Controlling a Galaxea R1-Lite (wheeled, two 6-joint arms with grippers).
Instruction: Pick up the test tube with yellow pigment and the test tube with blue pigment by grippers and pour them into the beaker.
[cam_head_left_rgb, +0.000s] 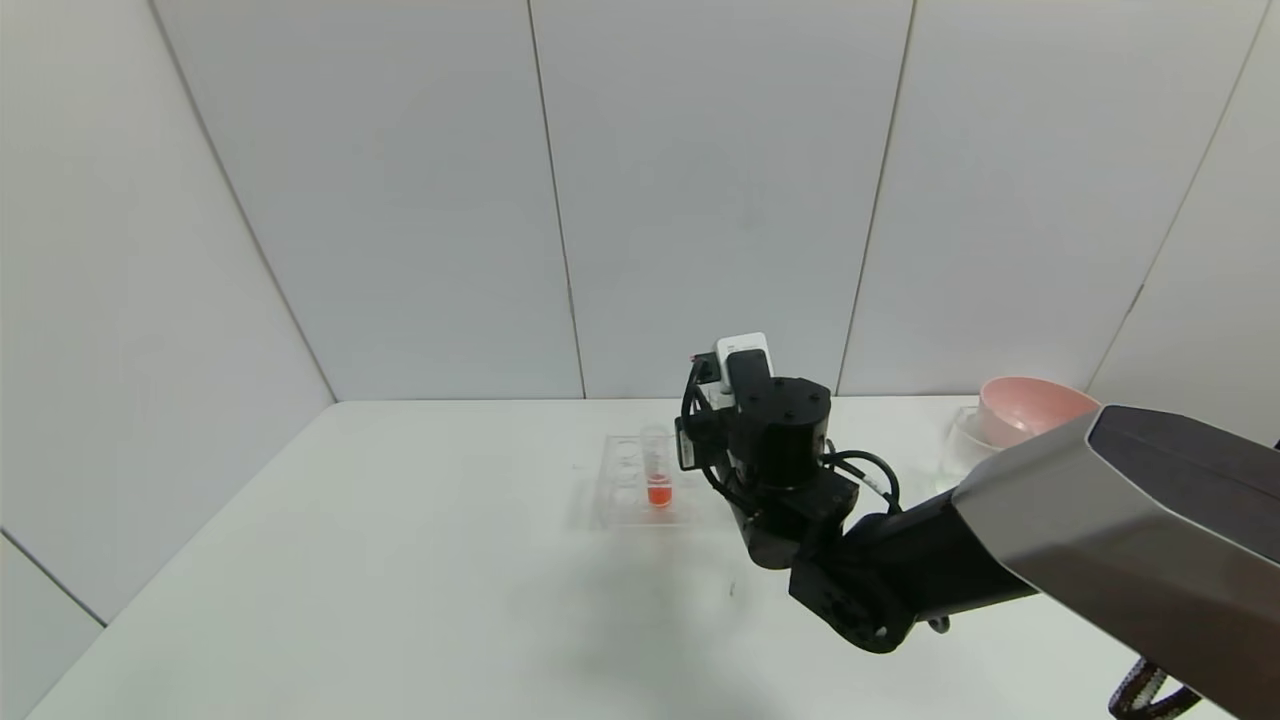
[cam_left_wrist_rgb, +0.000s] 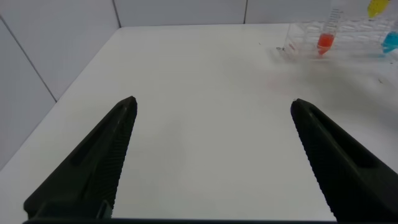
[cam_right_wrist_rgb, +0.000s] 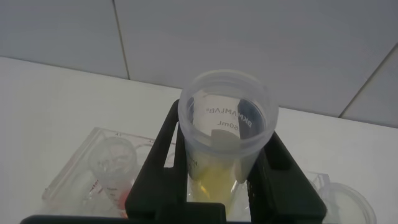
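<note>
Head view: right arm (cam_head_left_rgb: 800, 480) reaches in over the table (cam_head_left_rgb: 400, 580), its wrist just beside the clear rack (cam_head_left_rgb: 615, 497). What it carries is hidden behind the wrist. An orange-red tube (cam_head_left_rgb: 658, 470) stands upright in the rack. A pink bowl (cam_head_left_rgb: 1030, 408) sits far right.

Left wrist view: left gripper (cam_left_wrist_rgb: 212, 104) hangs low over bare table with fingers spread wide and nothing between them, well apart from the rack, probably parked. Far off, the yellow tube (cam_left_wrist_rgb: 376, 7) sits higher than the orange-red one. The blue tube (cam_left_wrist_rgb: 390, 42) sits lower, at rack level.

Right wrist view: right gripper (cam_right_wrist_rgb: 217, 171) is clamped on the yellow tube, fingers on both sides of its wall below the rim. The tube's long axis is vertical, mouth up toward the camera, with yellow liquid pooled at the bottom. The rack lies below it. A round clear rim (cam_right_wrist_rgb: 345, 199) shows just beside; cannot tell if it is the beaker.

Judgement: the step in hand is the carry of the yellow tube toward the pour. Next move calls for keeping the tube upright until its mouth is over the beaker, then tilting it slowly. The blue tube is not yet picked up.
</note>
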